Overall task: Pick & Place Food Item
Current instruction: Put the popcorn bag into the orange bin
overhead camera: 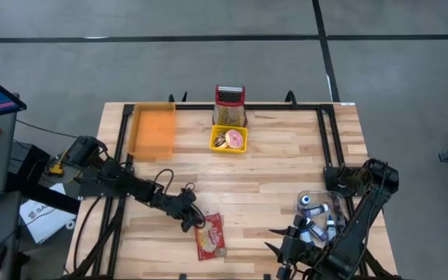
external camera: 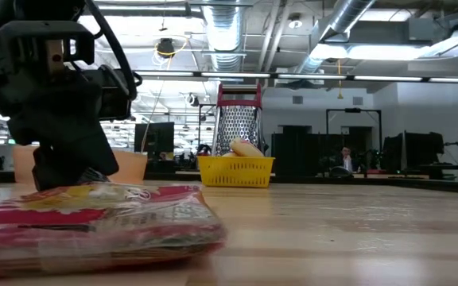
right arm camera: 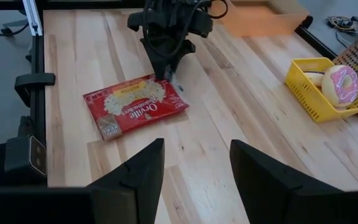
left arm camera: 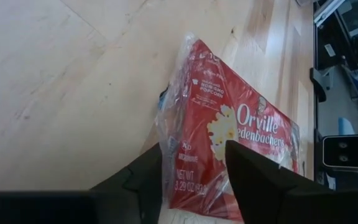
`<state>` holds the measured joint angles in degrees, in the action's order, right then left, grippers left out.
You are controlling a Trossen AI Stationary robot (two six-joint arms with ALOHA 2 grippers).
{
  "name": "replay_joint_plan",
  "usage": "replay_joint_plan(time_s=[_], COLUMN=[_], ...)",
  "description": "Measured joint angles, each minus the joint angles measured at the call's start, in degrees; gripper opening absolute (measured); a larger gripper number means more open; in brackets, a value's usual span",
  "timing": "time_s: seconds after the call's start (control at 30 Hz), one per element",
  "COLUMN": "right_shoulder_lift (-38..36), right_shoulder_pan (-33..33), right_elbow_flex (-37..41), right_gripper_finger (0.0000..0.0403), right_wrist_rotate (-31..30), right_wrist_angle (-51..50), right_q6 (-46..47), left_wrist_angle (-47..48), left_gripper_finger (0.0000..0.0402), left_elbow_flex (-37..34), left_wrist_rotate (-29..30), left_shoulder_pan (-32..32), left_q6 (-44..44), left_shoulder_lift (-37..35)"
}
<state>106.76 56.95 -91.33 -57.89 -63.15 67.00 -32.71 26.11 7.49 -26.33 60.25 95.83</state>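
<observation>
Down at the near edge of the table, my left gripper (left arm camera: 194, 177) is right on the popcorn packet (left arm camera: 229, 143), a red Orville Redenbacher's bag in clear wrap, lying flat on the wooden table (overhead camera: 271, 187). My two fingers (left arm camera: 253, 180) straddle its far end, one on either side, jaws partly apart around the wrap; whether they are actually pinching it I cannot tell. From above, my left claw (overhead camera: 190, 220) sits at the packet's (overhead camera: 211, 236) upper left corner, the arm stretched in from the left side. At table height the packet (external camera: 94, 218) fills the foreground with my dark claw (external camera: 68, 163) standing over its far end.

My right gripper (right arm camera: 194, 171) waits off to the right, jaws partly open and empty, looking across at the packet (right arm camera: 135, 106) and at my other claw (right arm camera: 168, 65) bent over it. From above it (overhead camera: 286, 253) hangs near the front right corner, beside a clear tub (overhead camera: 321, 210) of small items I cannot make out.

Farther back, mid-table, a yellow basket (overhead camera: 229, 139) holds a pink-iced doughnut (overhead camera: 234, 139) and another pastry. Just behind it stands a metal box grater (overhead camera: 229, 105) with a red handle. To its left lies a translucent orange tray (overhead camera: 153, 131).
</observation>
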Motion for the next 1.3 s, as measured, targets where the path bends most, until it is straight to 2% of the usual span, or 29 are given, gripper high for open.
replay_joint_plan(time_s=[0.2,0.43,0.63,0.97,1.3], right_shoulder_lift=[0.0,0.0,0.0,0.0,0.0], right_shoulder_pan=[0.0,0.0,0.0,0.0,0.0], right_elbow_flex=[0.0,0.0,0.0,0.0,0.0], right_gripper_finger=[0.0175,0.0175,0.0175,0.0175,0.0175], right_wrist_rotate=[0.0,0.0,0.0,0.0,-0.1], right_wrist_angle=[0.0,0.0,0.0,-0.2,-0.6], right_q6=[-0.1,-0.1,-0.1,-0.1,-0.1], left_wrist_angle=[0.5,0.7,-0.7,-13.2,-14.0], left_gripper_finger=[0.0114,0.001,0.0001,0.0,0.0], left_elbow_flex=[0.0,0.0,-0.2,0.2,6.1], left_wrist_rotate=[-0.3,-0.5,0.3,6.5,10.9], left_shoulder_pan=[0.0,0.0,0.0,0.0,1.4], left_q6=[0.2,-1.9,-5.2,-18.8,-31.6], left_shoulder_lift=[0.0,0.0,0.1,0.2,-0.2])
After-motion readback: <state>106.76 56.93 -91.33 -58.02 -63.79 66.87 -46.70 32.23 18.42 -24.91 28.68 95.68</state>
